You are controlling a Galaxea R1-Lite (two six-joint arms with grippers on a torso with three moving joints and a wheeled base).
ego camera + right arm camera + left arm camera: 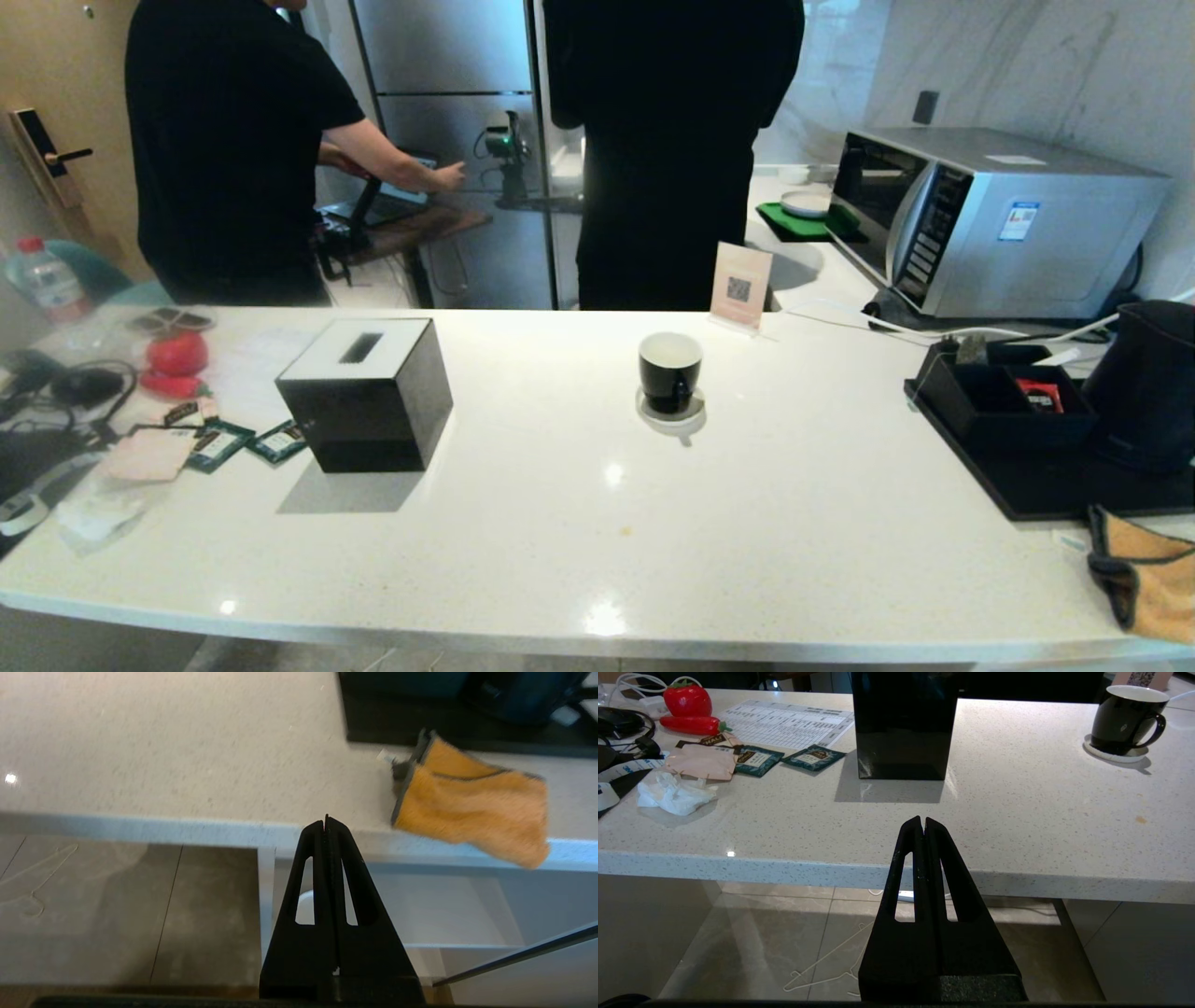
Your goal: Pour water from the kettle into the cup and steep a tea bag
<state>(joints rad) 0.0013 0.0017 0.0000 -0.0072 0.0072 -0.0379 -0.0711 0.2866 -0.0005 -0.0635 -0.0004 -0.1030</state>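
Cup point(669, 370) sits on its saucer point(671, 413) mid tabletop point(597, 523). Kettle point(1146, 383) stands on black tray point(1046, 485) at far right. Left hand point(923, 821) pinched closed, empty, off the front edge facing the tissue box point(366, 392). Right hand point(325, 820) closed, empty, at the edge near orange cloth point(472, 802).

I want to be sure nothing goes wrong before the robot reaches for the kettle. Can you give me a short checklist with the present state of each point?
1. Cup upright on its saucer: ok.
2. Cup free of water and tea bag: ok, the inside looks white and bare.
3. Kettle upright on the black tray: ok.
4. Kettle lid shut: cannot tell, it is cut off at the frame edge.
5. Right gripper open for the handle: not ok, shut.
6. Left gripper parked off the counter: ok, shut.
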